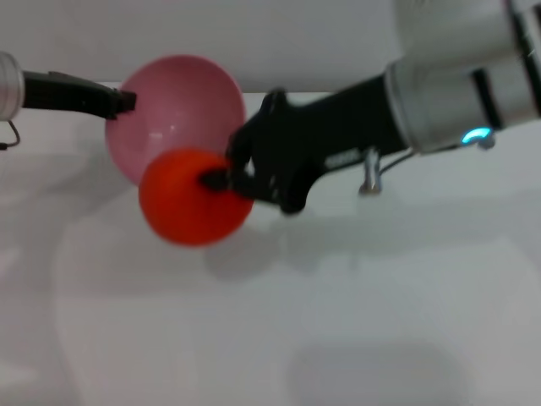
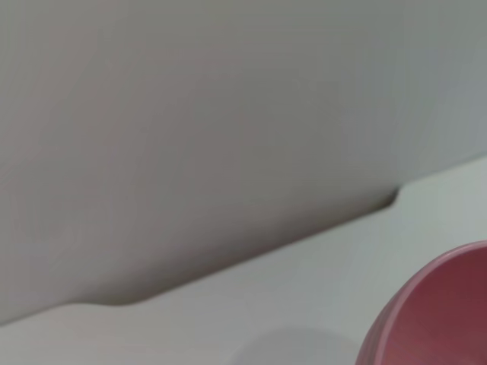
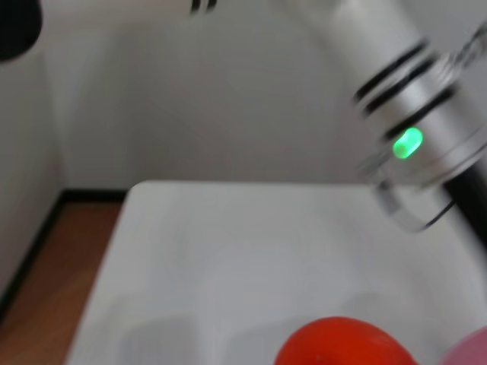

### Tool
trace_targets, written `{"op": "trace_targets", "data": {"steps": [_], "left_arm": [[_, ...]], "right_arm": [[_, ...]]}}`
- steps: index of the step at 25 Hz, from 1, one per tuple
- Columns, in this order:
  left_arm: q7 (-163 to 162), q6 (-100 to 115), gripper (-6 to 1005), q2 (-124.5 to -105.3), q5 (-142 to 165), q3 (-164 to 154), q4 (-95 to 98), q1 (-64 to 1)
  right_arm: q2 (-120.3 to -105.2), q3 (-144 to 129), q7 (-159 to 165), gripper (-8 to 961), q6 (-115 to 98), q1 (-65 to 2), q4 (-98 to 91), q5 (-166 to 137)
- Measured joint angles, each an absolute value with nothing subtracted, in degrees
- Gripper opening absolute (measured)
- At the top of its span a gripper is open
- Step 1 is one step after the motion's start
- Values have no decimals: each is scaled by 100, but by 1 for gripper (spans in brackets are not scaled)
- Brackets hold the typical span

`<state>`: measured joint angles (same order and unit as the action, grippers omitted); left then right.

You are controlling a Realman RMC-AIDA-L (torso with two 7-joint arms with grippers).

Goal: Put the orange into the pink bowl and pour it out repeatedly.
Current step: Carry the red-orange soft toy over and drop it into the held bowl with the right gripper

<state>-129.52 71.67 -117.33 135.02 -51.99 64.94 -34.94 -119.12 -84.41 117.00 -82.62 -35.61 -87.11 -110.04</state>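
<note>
The pink bowl (image 1: 173, 110) is held up and tilted, its opening facing me, by my left gripper (image 1: 125, 101), shut on its left rim. The orange (image 1: 193, 199) bowl hangs in the air just in front of and below the pink bowl's lower rim. My right gripper (image 1: 226, 173) is shut on the orange bowl's right side. The left wrist view shows only an edge of the pink bowl (image 2: 437, 312). The right wrist view shows the top of the orange (image 3: 342, 344) bowl and a sliver of the pink bowl (image 3: 472, 351).
The white table (image 1: 338, 321) spreads below, with a white wall behind it. The right wrist view shows my left arm (image 3: 411, 106) with a green light, the table's far edge and a brown floor (image 3: 46, 281) to the left of the table.
</note>
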Motion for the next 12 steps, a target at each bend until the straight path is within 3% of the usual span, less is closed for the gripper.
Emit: {"op": "trace_targets", "data": {"steps": [12], "left_arm": [[-13138, 7296, 45, -11775, 13122, -6251, 6499, -3499]], "right_arm": [[-11931, -7410, 11482, 52, -7822, -3182, -8787, -10999]]}}
